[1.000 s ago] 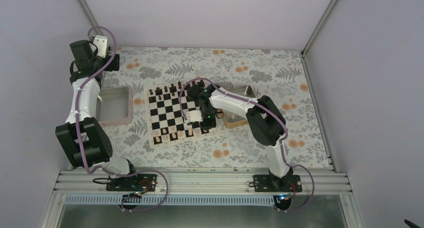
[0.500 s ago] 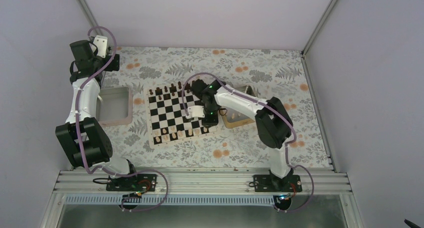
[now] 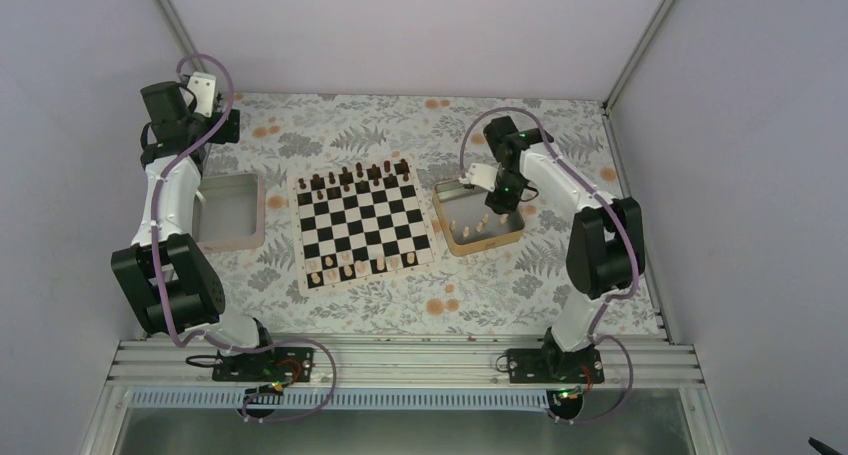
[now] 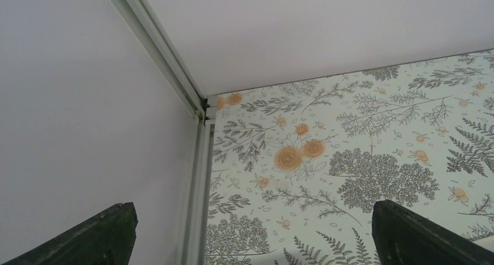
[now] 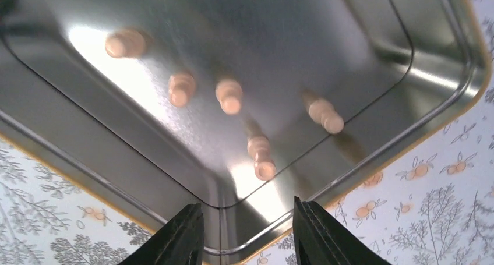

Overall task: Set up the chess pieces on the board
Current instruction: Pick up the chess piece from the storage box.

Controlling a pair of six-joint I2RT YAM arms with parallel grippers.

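The board [image 3: 362,227] lies flat mid-table, with dark pieces along its far rows and several tan chess pieces [image 3: 345,267] along its near edge. More tan chess pieces [image 5: 259,155] stand in the gold tin tray [image 3: 482,220], to the right of the board; the tray also shows in the right wrist view [image 5: 361,38]. My right gripper [image 5: 247,230] is open and empty above a corner of the tray. In the top view it [image 3: 492,200] hovers over the tray's far part. My left gripper [image 4: 250,236] is open and empty, raised at the far left corner.
A pale pinkish-rimmed tray [image 3: 228,212] sits left of the board, beside the left arm. The floral tablecloth [image 3: 450,295] covers the table. Walls and metal frame posts [image 4: 186,90] close in the far corners.
My right gripper has left the board's right side and swung right and back to above the gold tray. The left arm has not moved.
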